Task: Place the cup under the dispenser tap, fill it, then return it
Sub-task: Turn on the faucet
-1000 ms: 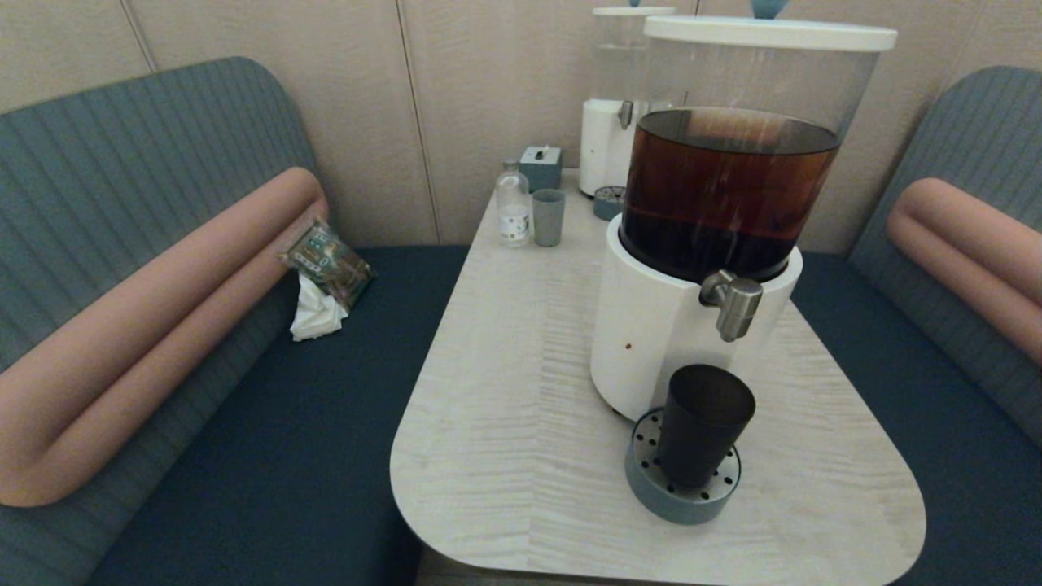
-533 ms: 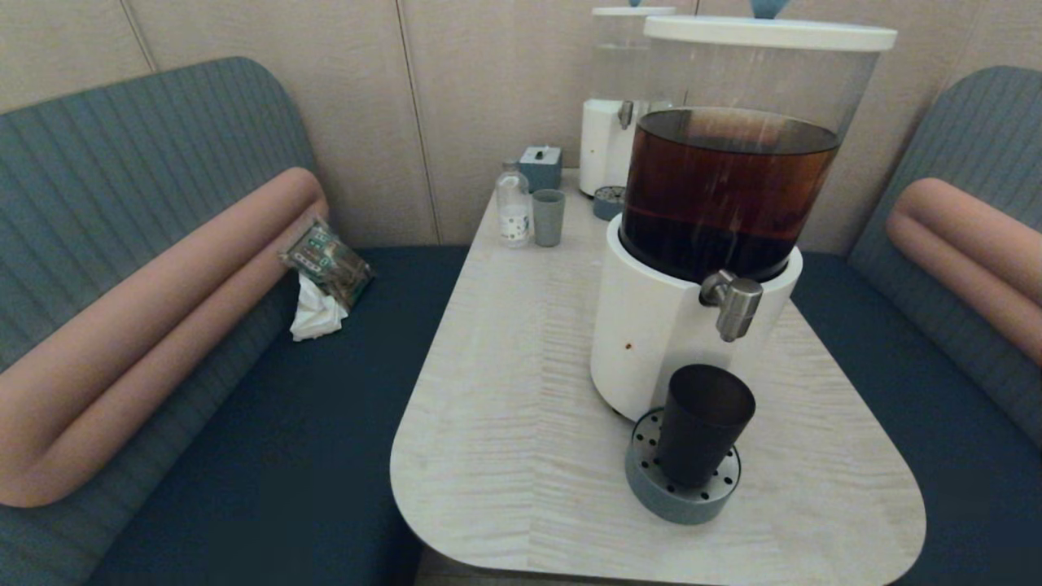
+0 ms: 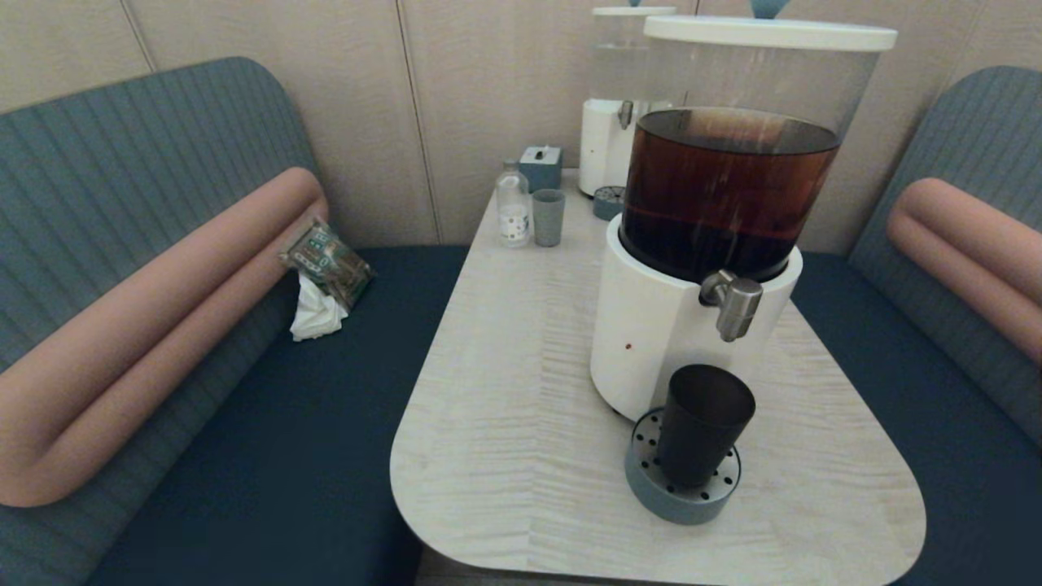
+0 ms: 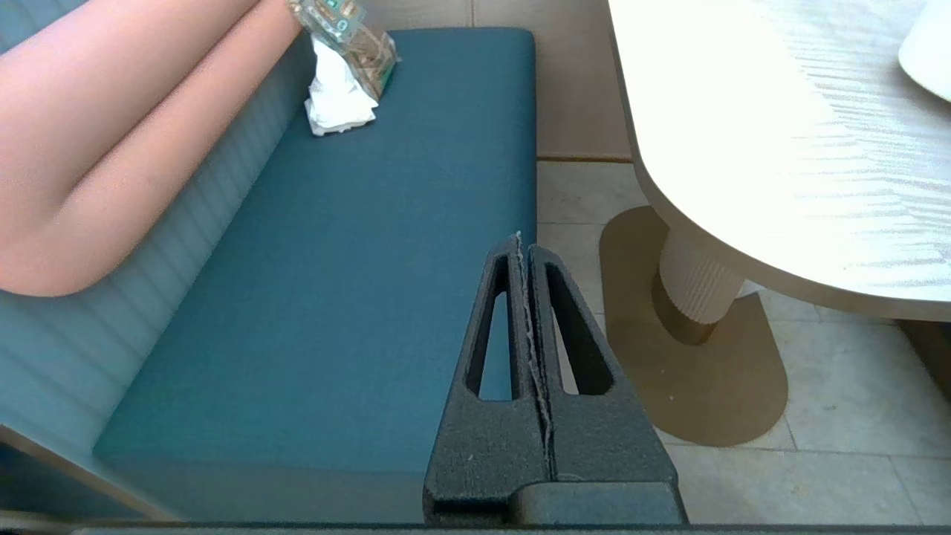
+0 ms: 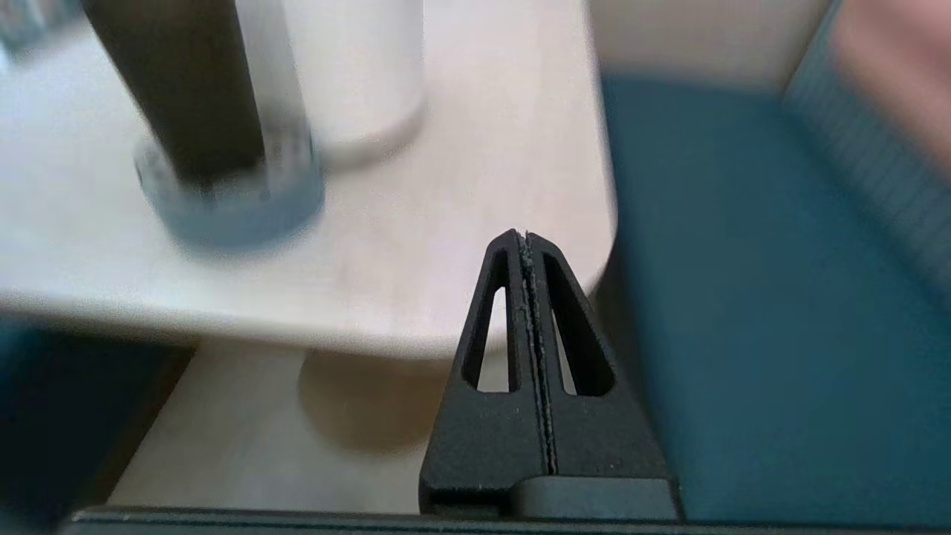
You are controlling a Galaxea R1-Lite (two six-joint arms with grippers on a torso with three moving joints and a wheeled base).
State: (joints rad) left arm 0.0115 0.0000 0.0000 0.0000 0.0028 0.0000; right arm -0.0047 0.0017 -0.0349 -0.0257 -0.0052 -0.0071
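Right tool [image 5: 526, 238]: fingers pressed together, holding nothing, positioned off the near right edge of the surface [image 3: 521, 456], above its level. Left tool [image 4: 522, 241]: fingers likewise together and empty, parked over the bench seat [image 4: 356, 297] on the left.

The cup [image 3: 702, 423] stands upright on the perforated drip tray [image 3: 647, 476], directly beneath the tap [image 3: 735, 305] of the dispenser [image 3: 651, 342]. Whether it contains liquid cannot be determined.

Recommended procedure: spread the right tool's fingers before approach. Advance level with the cup's mid-height from the near right side. Avoid contact with the tap. Grip firmly; the tapered wall may slip.
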